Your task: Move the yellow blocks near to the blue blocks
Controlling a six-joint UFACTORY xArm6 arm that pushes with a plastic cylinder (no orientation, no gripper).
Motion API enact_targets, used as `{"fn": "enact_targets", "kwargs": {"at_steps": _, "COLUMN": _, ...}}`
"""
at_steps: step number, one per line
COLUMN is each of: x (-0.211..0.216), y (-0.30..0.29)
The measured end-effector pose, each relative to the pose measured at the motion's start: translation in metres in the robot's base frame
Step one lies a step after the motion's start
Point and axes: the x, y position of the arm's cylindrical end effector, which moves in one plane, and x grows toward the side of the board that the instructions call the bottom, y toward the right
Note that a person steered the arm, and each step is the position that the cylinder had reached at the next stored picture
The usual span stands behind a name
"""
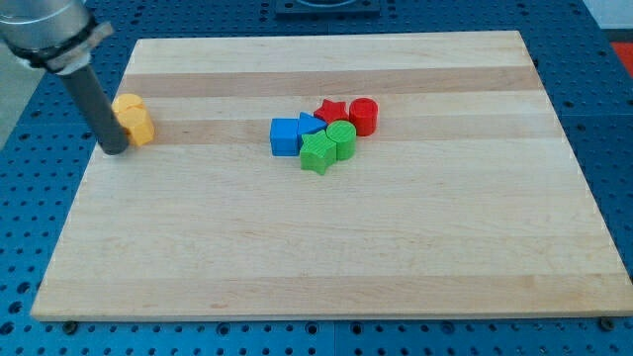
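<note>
Two yellow blocks point(135, 119) sit together at the board's left side, one behind the other. My tip point(116, 148) stands just left of them, at the front yellow block's left edge, touching or nearly touching it. A blue cube point(285, 136) and a blue triangular block point(311, 124) lie near the board's middle, well to the right of the yellow blocks.
A green star point(317, 153) and a green cylinder point(342, 139) press against the blue blocks' right side. A red star point(331, 111) and a red cylinder point(364, 116) lie just behind them. The wooden board point(326, 247) rests on a blue pegboard table.
</note>
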Motion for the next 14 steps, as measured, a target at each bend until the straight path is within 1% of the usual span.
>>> {"fn": "enact_targets", "kwargs": {"at_steps": 1, "x": 0.008, "y": -0.004}}
{"fn": "enact_targets", "kwargs": {"at_steps": 2, "x": -0.014, "y": -0.005}}
{"fn": "enact_targets", "kwargs": {"at_steps": 3, "x": -0.053, "y": 0.054}}
{"fn": "enact_targets", "kwargs": {"at_steps": 4, "x": -0.051, "y": 0.138}}
{"fn": "enact_targets", "kwargs": {"at_steps": 5, "x": -0.05, "y": 0.101}}
{"fn": "enact_targets", "kwargs": {"at_steps": 6, "x": -0.043, "y": 0.032}}
{"fn": "enact_targets", "kwargs": {"at_steps": 7, "x": -0.015, "y": 0.027}}
{"fn": "enact_targets", "kwargs": {"at_steps": 8, "x": -0.054, "y": -0.018}}
{"fn": "enact_targets", "kwargs": {"at_steps": 9, "x": -0.063, "y": -0.02}}
{"fn": "enact_targets", "kwargs": {"at_steps": 10, "x": -0.089, "y": -0.004}}
{"fn": "enact_targets", "kwargs": {"at_steps": 11, "x": -0.122, "y": -0.001}}
{"fn": "enact_targets", "kwargs": {"at_steps": 12, "x": -0.115, "y": -0.002}}
{"fn": "enact_targets", "kwargs": {"at_steps": 13, "x": -0.086, "y": -0.001}}
{"fn": "enact_targets", "kwargs": {"at_steps": 14, "x": -0.081, "y": 0.023}}
